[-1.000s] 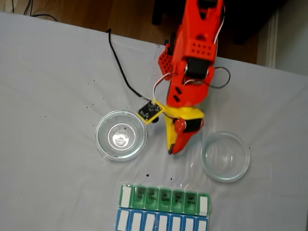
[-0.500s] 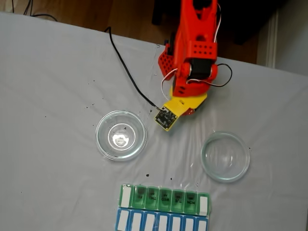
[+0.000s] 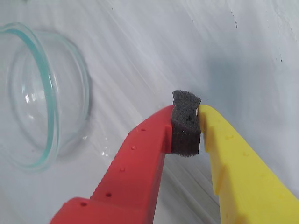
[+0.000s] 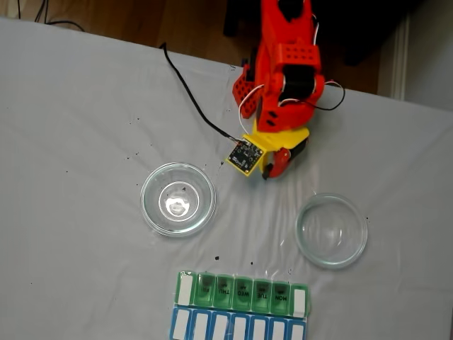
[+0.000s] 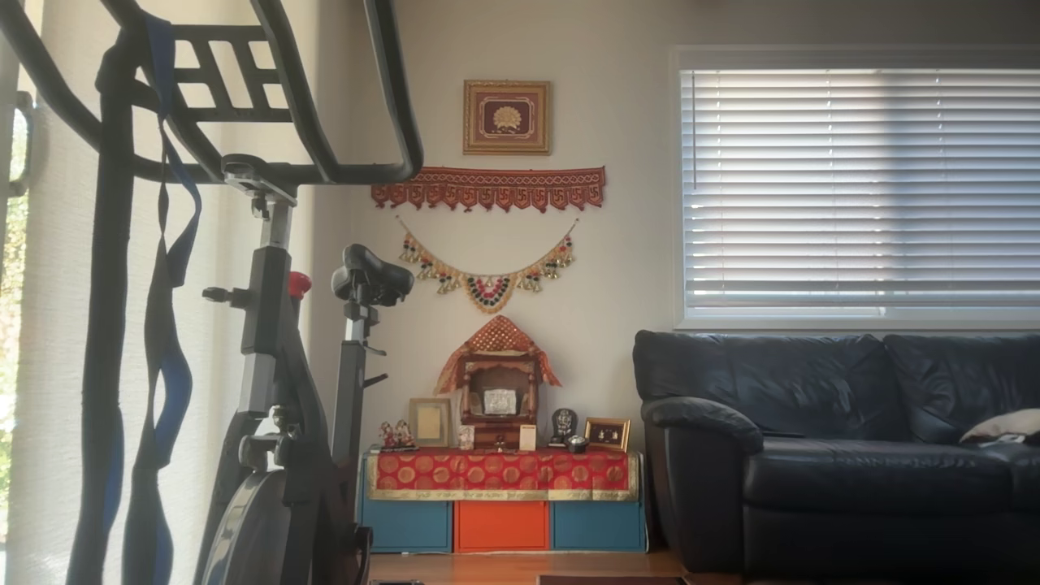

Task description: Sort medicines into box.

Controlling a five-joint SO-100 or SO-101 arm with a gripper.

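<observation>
The end effector point(image 4: 270, 172) hangs between two glass dishes point(image 4: 178, 199), above the box point(image 4: 242, 291).

One gripper point(image 4: 269, 172), two clear glass dishes, one point(image 4: 178, 198) to its lower left and one point(image 4: 331, 230) to its lower right in the fixed view, one green-lidded box point(image 4: 242, 290) below it, one blue-lidded row point(image 4: 237, 326) lower still

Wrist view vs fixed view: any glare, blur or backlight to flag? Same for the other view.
Wrist view: the hand is sharp, the glass dish slightly soft, streaky sheen on the tablecloth. Fixed view: even light, a bright reflection in the left dish. Other view: strong backlight at the curtained window leaves the exercise bike dark but readable.
</observation>
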